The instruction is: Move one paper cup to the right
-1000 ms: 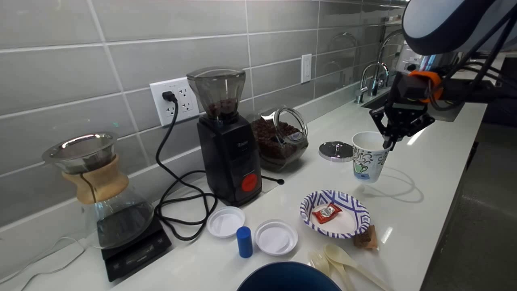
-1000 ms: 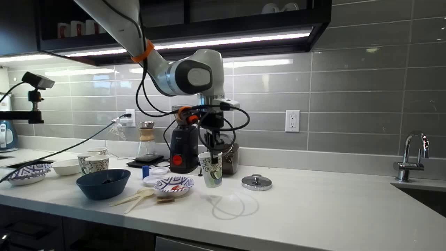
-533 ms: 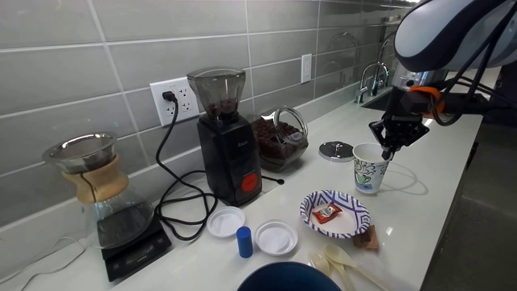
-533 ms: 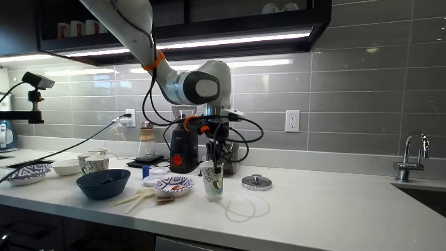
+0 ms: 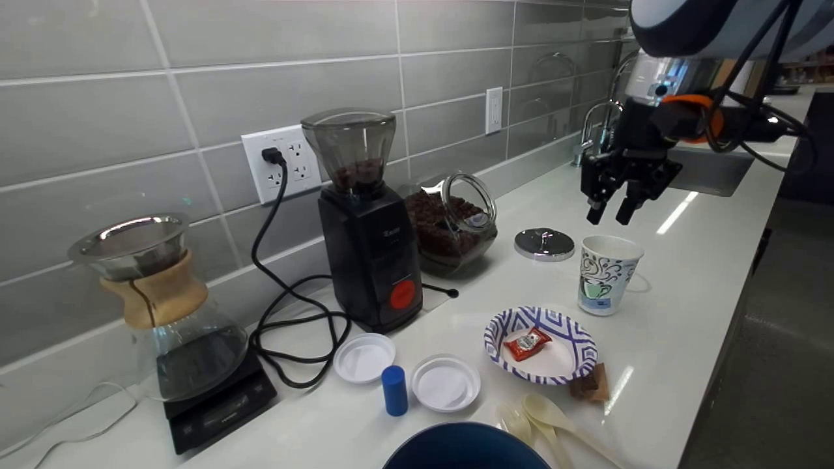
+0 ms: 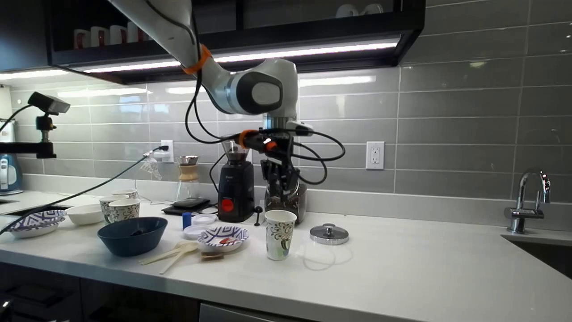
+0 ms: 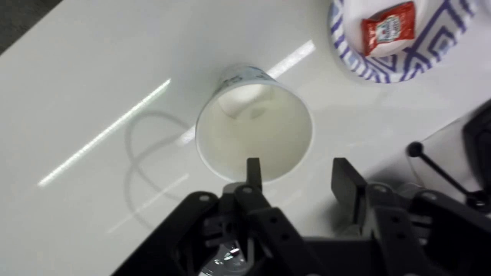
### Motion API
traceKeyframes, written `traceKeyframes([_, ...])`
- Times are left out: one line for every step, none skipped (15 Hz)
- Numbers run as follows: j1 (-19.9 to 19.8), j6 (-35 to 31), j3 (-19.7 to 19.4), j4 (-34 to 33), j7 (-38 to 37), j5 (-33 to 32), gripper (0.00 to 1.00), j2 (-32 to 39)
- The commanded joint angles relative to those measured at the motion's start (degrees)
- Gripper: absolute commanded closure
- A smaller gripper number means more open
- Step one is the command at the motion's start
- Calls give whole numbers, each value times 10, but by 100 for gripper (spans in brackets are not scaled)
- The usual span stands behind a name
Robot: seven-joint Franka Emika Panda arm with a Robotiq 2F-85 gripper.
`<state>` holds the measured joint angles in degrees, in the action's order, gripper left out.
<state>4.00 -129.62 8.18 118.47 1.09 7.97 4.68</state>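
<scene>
The white paper cup [image 5: 606, 277] with its printed pattern stands upright on the counter, and it also shows in an exterior view [image 6: 279, 239]. In the wrist view I look into its open top [image 7: 253, 130]. My gripper [image 5: 610, 215] is open and empty, with a gap between its fingertips [image 7: 297, 165]. It hangs above the cup's rim, apart from it, in both exterior views. In the wrist view one finger overlaps the near rim of the cup. Several other patterned paper cups [image 6: 124, 211] stand at the left in an exterior view.
A patterned paper plate [image 5: 498, 342] holding a red packet lies beside the cup. A chrome lid [image 5: 545, 243] and a jar of dark beans [image 5: 440, 228] are near it. The black grinder [image 5: 371, 260] stands by the wall. A blue bowl [image 6: 132, 239] and pale utensils [image 6: 172, 252] lie leftward.
A second ago my gripper held the cup by its rim above the counter. The cup came down and shifted right. My gripper has now let go, opened and risen above it.
</scene>
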Motion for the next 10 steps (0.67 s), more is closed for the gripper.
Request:
traceKeyframes([15,36,10,-8,104,59,17,-40])
traceKeyframes([24,-23,11,5,102,25,11,-42])
traceKeyframes([29,-64,13,16,116,42,3,-46])
traceKeyframes([34,-91,15,22,128,24,1,-46])
traceKeyframes([40,-120,17,31,133,7,0,-48])
traceKeyframes([45,-119,19,37,142,-11,0,-57])
traceKeyframes([50,-115,22,45,156,-20,0,-76])
traceKeyframes([54,-112,25,53,171,-27,0,-92])
traceKeyframes([58,-107,26,61,180,-33,0,-111])
traceKeyframes([56,-103,21,25,156,-18,0,-59])
